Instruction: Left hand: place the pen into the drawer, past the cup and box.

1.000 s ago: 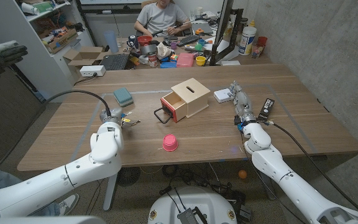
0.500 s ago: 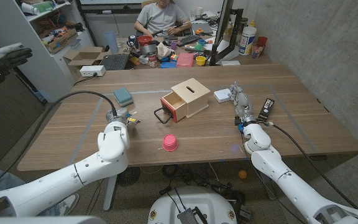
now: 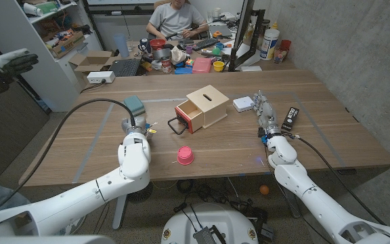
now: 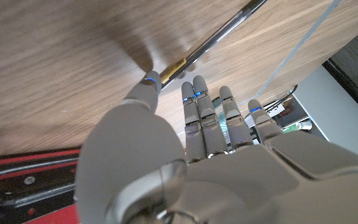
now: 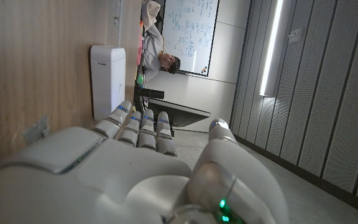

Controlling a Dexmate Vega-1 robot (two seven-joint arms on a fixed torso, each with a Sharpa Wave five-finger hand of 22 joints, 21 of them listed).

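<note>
My left hand (image 3: 134, 126) hovers over the table left of the box and reaches for a dark pen (image 3: 149, 127) whose tip points right. In the left wrist view the thumb and fingers (image 4: 194, 106) are still apart by the pen (image 4: 219, 36) near its gold band, with the red drawer front (image 4: 23, 180) and its black handle close by. The wooden box (image 3: 207, 105) stands mid-table with its red drawer (image 3: 185, 116) pulled open toward my left side. A pink cup (image 3: 185, 156) lies near the front edge. My right hand (image 3: 266, 115) waits right of the box, fingers straight, holding nothing.
A teal sponge (image 3: 134, 104) lies behind my left hand. A white device (image 3: 242, 104) and a black remote (image 3: 290, 118) flank my right hand. A person (image 3: 175, 20) sits at a cluttered desk behind the table.
My left hand has moved to the right, closer to the drawer, with the arm swinging in. The right hand has barely moved.
</note>
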